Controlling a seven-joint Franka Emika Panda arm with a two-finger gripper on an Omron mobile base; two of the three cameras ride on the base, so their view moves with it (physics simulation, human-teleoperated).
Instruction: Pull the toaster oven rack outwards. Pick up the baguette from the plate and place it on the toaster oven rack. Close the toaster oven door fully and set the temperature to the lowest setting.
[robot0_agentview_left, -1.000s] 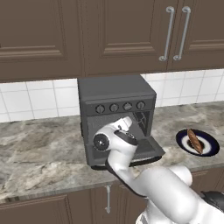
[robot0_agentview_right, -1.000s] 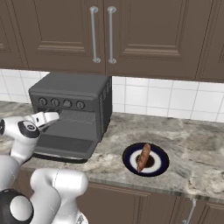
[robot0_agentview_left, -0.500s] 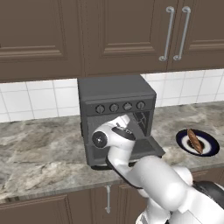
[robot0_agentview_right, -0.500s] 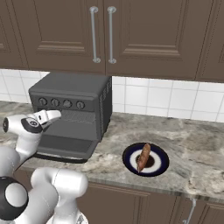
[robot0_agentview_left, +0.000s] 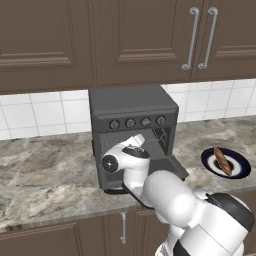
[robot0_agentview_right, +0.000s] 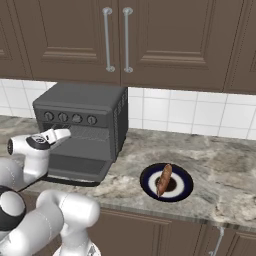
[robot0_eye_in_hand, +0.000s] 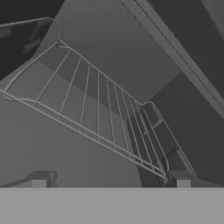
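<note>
Two-finger gripper (robot0_eye_in_hand: 111, 181) stood spread, empty, before thin grey wire rack (robot0_eye_in_hand: 94, 113); closing off-centre risked fingertips slipping between wires.

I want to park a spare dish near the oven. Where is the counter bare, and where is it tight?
Bare marble counter lies right of the plate holding the baguette, and a narrower strip sits between the plate and the toaster oven. It is crowded in front of the oven, where the lowered toaster oven door and the gripper sit.
</note>
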